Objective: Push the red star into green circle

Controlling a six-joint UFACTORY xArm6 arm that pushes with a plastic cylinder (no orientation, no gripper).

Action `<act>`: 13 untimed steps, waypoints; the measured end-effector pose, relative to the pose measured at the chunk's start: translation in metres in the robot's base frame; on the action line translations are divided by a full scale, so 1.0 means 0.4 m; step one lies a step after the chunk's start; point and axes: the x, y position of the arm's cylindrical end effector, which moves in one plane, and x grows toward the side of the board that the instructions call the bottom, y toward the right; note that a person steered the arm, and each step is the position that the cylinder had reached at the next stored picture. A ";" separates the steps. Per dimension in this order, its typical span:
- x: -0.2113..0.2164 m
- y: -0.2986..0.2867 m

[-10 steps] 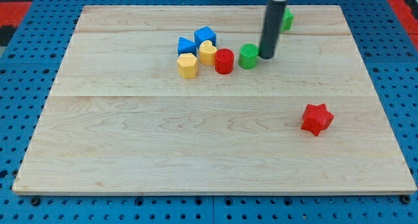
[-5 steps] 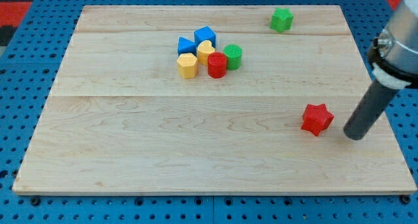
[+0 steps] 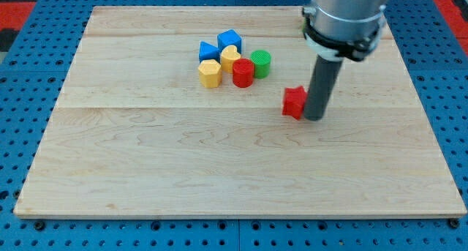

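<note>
camera view: wooden board (image 3: 219, 170) on a blue pegboard surface (image 3: 22, 119). my tip (image 3: 315, 118) sits on the board right of centre, touching the right side of the red star (image 3: 295, 102), which is partly hidden behind the rod so its outline is only partly readable. no hand or jaws on this rig, just the plain rod, so nothing is clasped; contact with the star is side-on only. green circle (image 3: 260, 63) lies up and to the view's left of the star, near but clearly apart from it, with bare wood between them. the green circle is at the right end of a tight cluster: red cylinder (image 3: 243, 72) touching its left side, a yellow block (image 3: 231, 58) just behind the red cylinder, a yellow hexagonal block (image 3: 209, 73) at the cluster's lower left, a blue block (image 3: 229, 40) at the top of the cluster, and a blue triangular block (image 3: 208, 50) at its upper left. arm housing (image 3: 344, 17) covers the upper right part of the board, so what lies behind it cannot be seen. red pads show at the view's top corners (image 3: 18, 6). star is not in contact with the green circle.
</note>
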 end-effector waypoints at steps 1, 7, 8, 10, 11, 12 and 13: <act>0.003 -0.021; -0.248 -0.040; -0.262 -0.048; -0.319 0.067; -0.335 -0.042; -0.356 -0.097; -0.367 -0.040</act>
